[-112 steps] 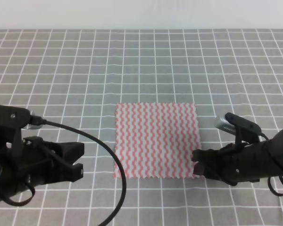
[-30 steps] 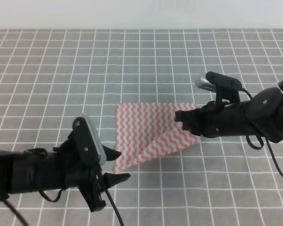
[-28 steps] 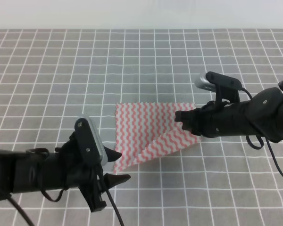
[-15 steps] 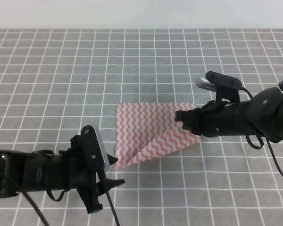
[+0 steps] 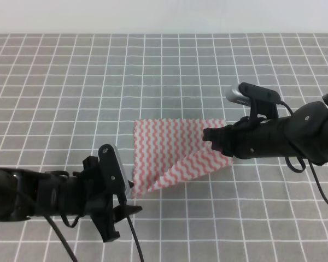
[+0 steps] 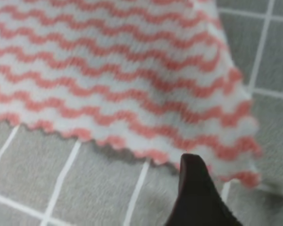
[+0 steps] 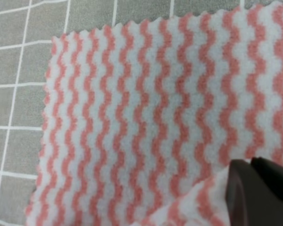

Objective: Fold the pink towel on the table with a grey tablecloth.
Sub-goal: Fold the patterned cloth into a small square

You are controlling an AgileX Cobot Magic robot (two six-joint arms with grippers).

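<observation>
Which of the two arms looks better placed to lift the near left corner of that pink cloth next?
Probably the left. The left gripper sits right at the pink towel's near left corner, which lies flat on the grey tablecloth. The right gripper is across the cloth, already pinching its folded-over corner.

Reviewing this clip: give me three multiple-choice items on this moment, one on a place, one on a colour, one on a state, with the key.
1. Where is the left gripper?
A. at the pink towel's near left corner
B. at its far right corner
C. far from it

2. What colour are the stripes?
A. blue and white
B. pink-red and white
C. green and yellow

3. How does the towel lie on the table with a grey tablecloth?
A. flat, unfolded
B. rolled up
C. right near corner lifted and brought over by the right gripper

Key: A, its fingertips sit by that corner; B, wrist views show it; C, the right side forms a diagonal flap.
</observation>
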